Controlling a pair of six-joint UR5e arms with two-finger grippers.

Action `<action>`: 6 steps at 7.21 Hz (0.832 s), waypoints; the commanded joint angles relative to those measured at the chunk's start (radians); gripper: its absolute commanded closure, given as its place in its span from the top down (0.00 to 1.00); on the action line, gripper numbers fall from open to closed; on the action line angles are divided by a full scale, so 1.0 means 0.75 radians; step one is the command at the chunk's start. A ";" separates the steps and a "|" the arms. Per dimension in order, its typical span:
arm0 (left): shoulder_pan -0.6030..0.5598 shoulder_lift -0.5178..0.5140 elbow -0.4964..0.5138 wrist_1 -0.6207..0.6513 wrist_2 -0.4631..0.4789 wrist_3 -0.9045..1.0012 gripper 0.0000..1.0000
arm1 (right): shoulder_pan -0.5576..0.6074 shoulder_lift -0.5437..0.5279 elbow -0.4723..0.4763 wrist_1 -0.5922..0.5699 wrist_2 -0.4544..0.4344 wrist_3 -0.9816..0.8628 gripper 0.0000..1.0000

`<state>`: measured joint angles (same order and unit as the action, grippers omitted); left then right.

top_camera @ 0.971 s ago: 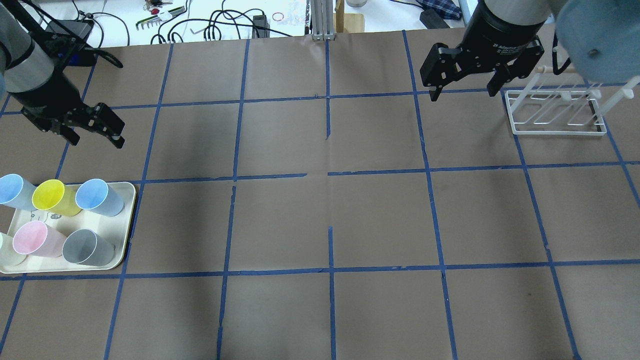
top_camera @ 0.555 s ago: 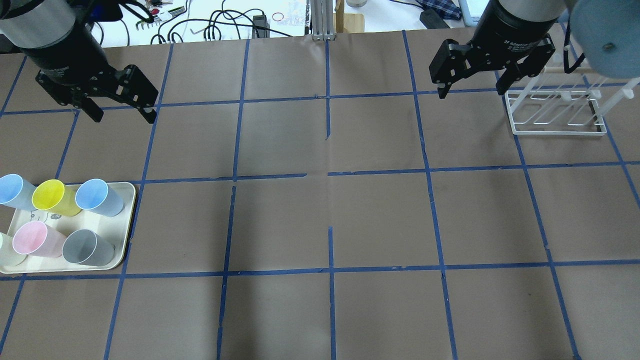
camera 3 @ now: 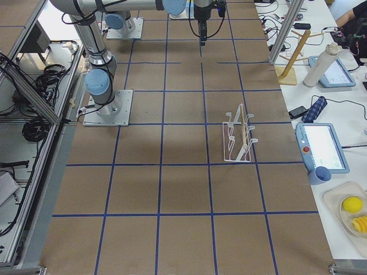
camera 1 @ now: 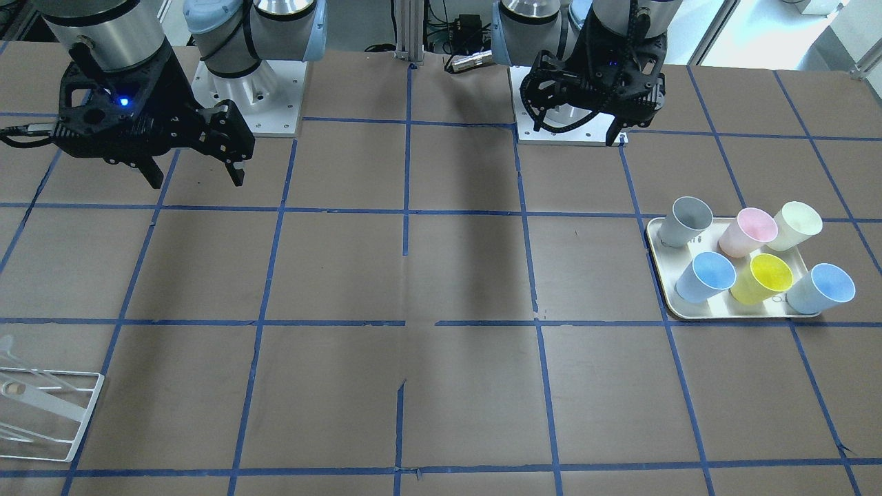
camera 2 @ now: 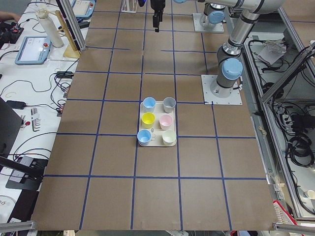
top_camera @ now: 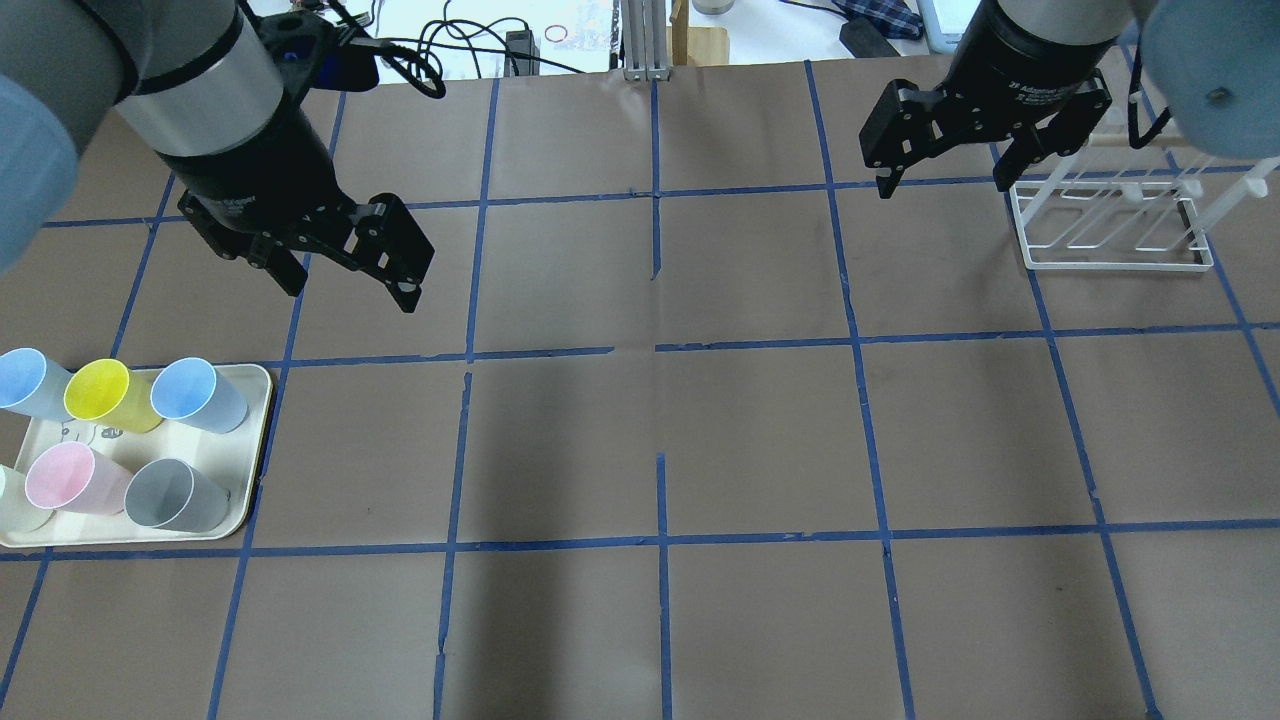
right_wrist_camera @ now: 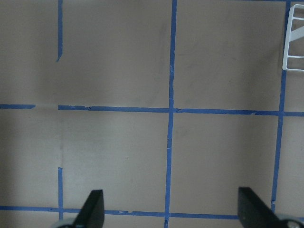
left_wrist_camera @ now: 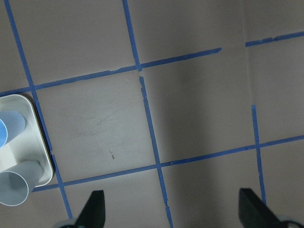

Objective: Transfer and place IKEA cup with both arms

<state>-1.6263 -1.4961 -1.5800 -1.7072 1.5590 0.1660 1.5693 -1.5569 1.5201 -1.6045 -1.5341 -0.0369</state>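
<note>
Two look-alike light-blue cups stand upright on a cream tray [top_camera: 262, 420] at the table's left: one at the tray's right [top_camera: 195, 393], one at its far left [top_camera: 25, 382]. They also show in the front view [camera 1: 706, 277] [camera 1: 823, 288]. My left gripper [top_camera: 350, 290] is open and empty, hovering beyond and to the right of the tray. The left wrist view shows the nearer blue cup [left_wrist_camera: 9, 130] at its left edge. My right gripper [top_camera: 942, 185] is open and empty at the far right, just left of a white wire rack [top_camera: 1110, 266].
Yellow [top_camera: 100, 395], pink [top_camera: 65, 478], grey [top_camera: 170, 495] and cream [camera 1: 796, 226] cups share the tray. The rack also shows in the front view [camera 1: 86, 417]. Cables and tools lie beyond the far table edge.
My left arm has swung from the left edge toward the centre, and its gripper now hangs right of the tray. My right gripper shifted slightly right, then held. Both stay open.
</note>
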 commanded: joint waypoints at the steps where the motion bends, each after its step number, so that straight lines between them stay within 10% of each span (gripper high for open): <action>1: 0.098 0.045 -0.084 0.059 0.006 0.075 1.00 | 0.000 0.000 0.002 0.000 0.002 0.000 1.00; 6: 0.186 0.144 -0.180 0.065 0.001 0.083 1.00 | 0.000 -0.002 0.004 -0.004 0.010 0.008 1.00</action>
<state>-1.4875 -1.3993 -1.7034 -1.6630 1.5604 0.2334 1.5693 -1.5585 1.5230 -1.6063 -1.5283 -0.0331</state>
